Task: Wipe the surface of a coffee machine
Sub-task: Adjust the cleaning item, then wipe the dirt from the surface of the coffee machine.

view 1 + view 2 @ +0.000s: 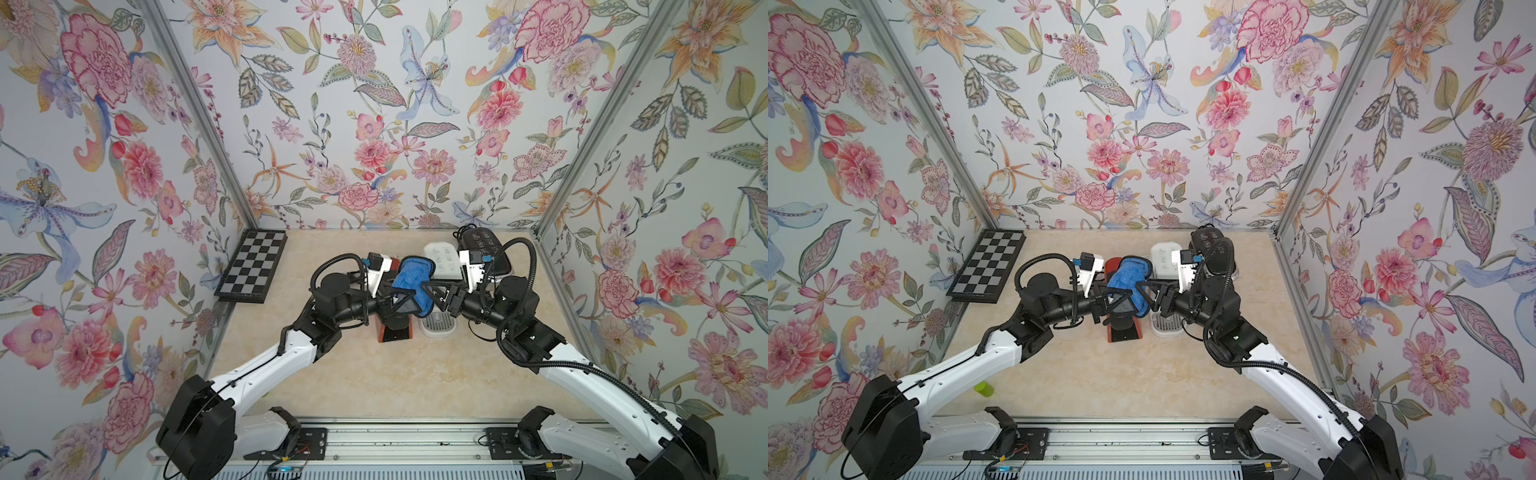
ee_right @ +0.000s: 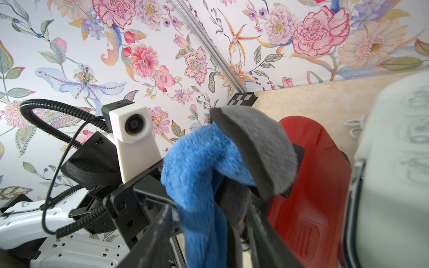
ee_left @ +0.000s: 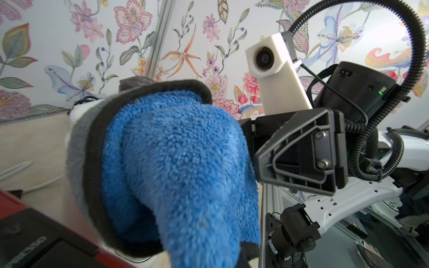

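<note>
The left gripper (image 1: 405,301) pinches the blue cloth (image 1: 409,276) tight. The right gripper (image 1: 430,291) has cloth between its fingers, but I cannot tell if it squeezes. The cloth hangs over the red coffee machine (image 1: 395,334), beside a white machine (image 1: 441,262) on the table (image 1: 374,382).

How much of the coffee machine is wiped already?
The blue cloth is already picked up: the left gripper is shut on it above the red coffee machine, the right gripper open beside it. The wiping itself looks still to do.
</note>
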You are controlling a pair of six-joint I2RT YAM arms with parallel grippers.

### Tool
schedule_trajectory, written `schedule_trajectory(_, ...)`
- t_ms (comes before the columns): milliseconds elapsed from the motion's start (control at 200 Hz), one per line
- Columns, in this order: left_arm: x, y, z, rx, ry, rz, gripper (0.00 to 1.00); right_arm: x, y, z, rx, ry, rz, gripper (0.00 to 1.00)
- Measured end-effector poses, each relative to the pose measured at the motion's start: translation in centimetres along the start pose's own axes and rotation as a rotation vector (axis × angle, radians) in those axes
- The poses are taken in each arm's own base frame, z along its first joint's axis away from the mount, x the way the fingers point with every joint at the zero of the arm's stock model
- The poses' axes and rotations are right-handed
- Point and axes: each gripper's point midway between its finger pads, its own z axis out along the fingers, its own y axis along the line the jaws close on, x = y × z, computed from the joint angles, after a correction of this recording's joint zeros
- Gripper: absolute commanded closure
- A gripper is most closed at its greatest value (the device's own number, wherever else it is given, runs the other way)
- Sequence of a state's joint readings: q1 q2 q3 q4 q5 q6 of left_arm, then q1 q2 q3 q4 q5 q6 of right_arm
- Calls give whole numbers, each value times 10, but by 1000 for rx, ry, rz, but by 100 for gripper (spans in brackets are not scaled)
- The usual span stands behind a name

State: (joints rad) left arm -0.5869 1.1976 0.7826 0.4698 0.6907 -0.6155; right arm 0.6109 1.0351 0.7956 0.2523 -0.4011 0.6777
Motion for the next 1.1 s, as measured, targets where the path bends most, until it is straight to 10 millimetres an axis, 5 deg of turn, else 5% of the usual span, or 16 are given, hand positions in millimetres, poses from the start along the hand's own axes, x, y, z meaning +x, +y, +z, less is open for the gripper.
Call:
schedule_trajectory(170,-29,14,-34,-182,-85,38,100,5,-13,-4,46,11,15,43)
schedule_trajectory(350,-25,47,-62,-433,-113,25,100,18,-26,-5,90,43,32,43)
schedule_trajectory(500,6,84,-73,-604,-54,-18,100,29,-35,-3,108,68,44,43)
schedule_trajectory(750,70,134,-59,-720,152,-54,100,48,-45,0,130,99,68,43)
schedule_trajectory(1101,146,167,-48,-724,345,-94,100,52,-53,-1,154,89,90,43)
